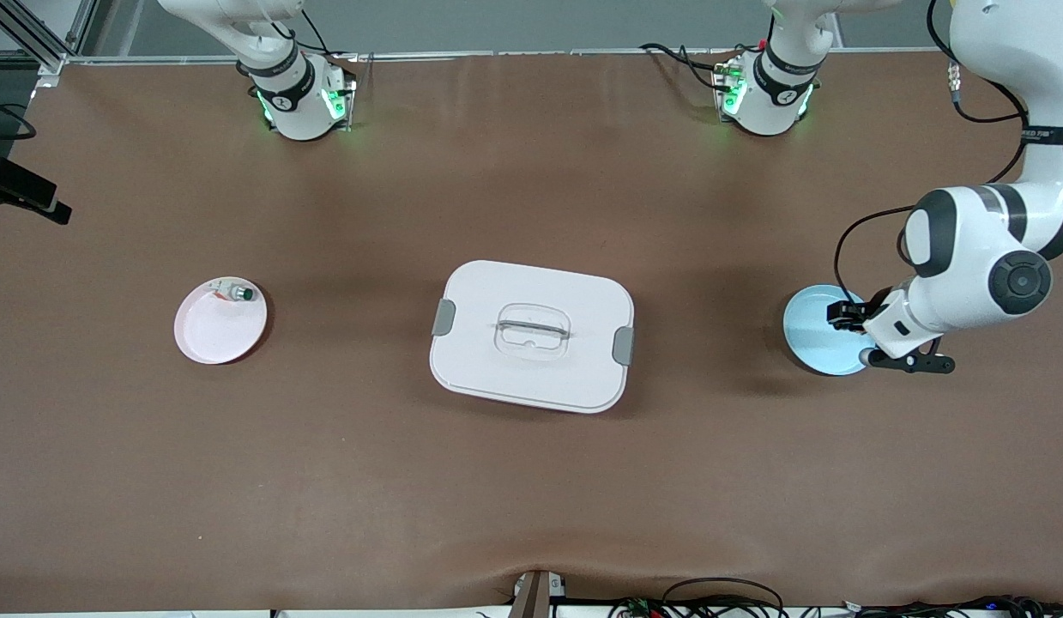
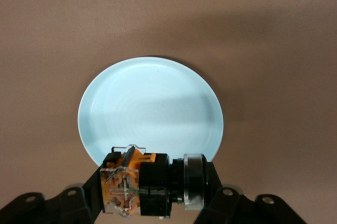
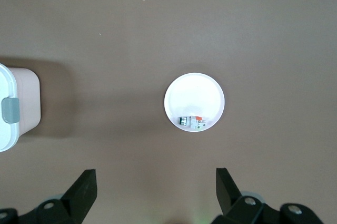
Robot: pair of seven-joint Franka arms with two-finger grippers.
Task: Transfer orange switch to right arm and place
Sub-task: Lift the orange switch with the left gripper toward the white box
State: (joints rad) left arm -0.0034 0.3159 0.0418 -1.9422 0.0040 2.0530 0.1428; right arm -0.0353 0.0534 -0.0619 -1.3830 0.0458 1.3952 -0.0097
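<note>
My left gripper (image 2: 154, 186) is shut on the orange switch (image 2: 126, 182), a small black body with an orange part and a clear ringed end, held lying sideways between the fingers. In the front view the left gripper (image 1: 844, 314) hangs just above the light blue plate (image 1: 812, 342) at the left arm's end of the table. Under the switch, the blue plate (image 2: 150, 105) shows bare. My right gripper (image 3: 155, 179) is open with nothing in it, high over the brown table near the pink plate (image 3: 194, 93). It shows at the left edge of the front view.
A white lidded box (image 1: 531, 283) with grey latches stands mid-table; its corner (image 3: 10, 108) shows in the right wrist view. The pink plate (image 1: 212, 335), toward the right arm's end, holds a small silver-white switch with a green cap (image 1: 238, 293), the same switch (image 3: 191, 122) in the right wrist view.
</note>
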